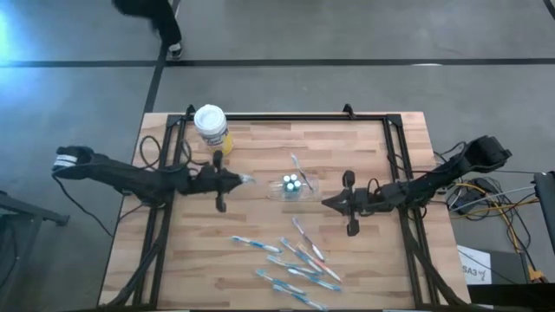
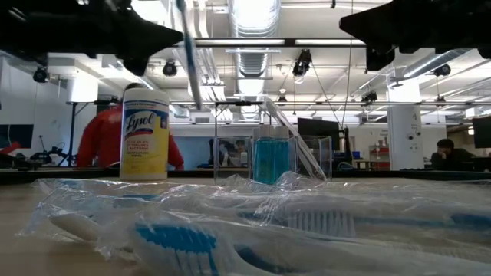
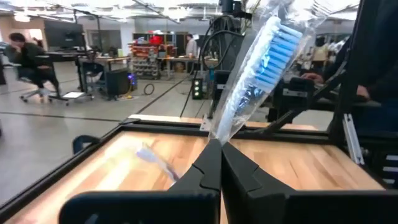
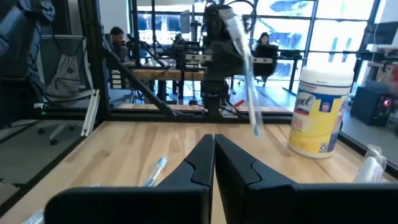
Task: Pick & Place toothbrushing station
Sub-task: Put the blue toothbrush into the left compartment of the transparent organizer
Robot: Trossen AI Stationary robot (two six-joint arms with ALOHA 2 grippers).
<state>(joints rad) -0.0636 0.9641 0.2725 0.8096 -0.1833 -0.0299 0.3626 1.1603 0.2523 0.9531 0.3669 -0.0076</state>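
Note:
My left gripper [image 1: 236, 179] is shut on a wrapped blue-and-white toothbrush [image 3: 261, 62] above the table's middle left; the toothbrush also shows in the low view [image 2: 190, 61] and the right wrist view [image 4: 245, 74]. Several more toothbrushes [image 1: 295, 260] lie flat on the near part of the table. A small clear box [image 1: 293, 185] holds white-topped bottles, and one toothbrush [image 1: 300, 166] leans in its right side. My right gripper [image 1: 329, 203] is shut and empty, just right of the box. My left gripper pinches the toothbrush's wrapped handle [image 3: 219, 134] between its two fingers, below the bristle head [image 3: 277, 40]. The fingers come level from the table's left and lie across the handle. The toothbrush stands tilted, head up, its lower end [image 4: 255, 129] clear of the table.
A white-lidded yellow canister [image 1: 211, 126] stands at the far left, close behind my left arm. A black frame [image 1: 286, 118] runs along the table's far edge and sides. A person [image 1: 152, 17] is beyond the far edge.

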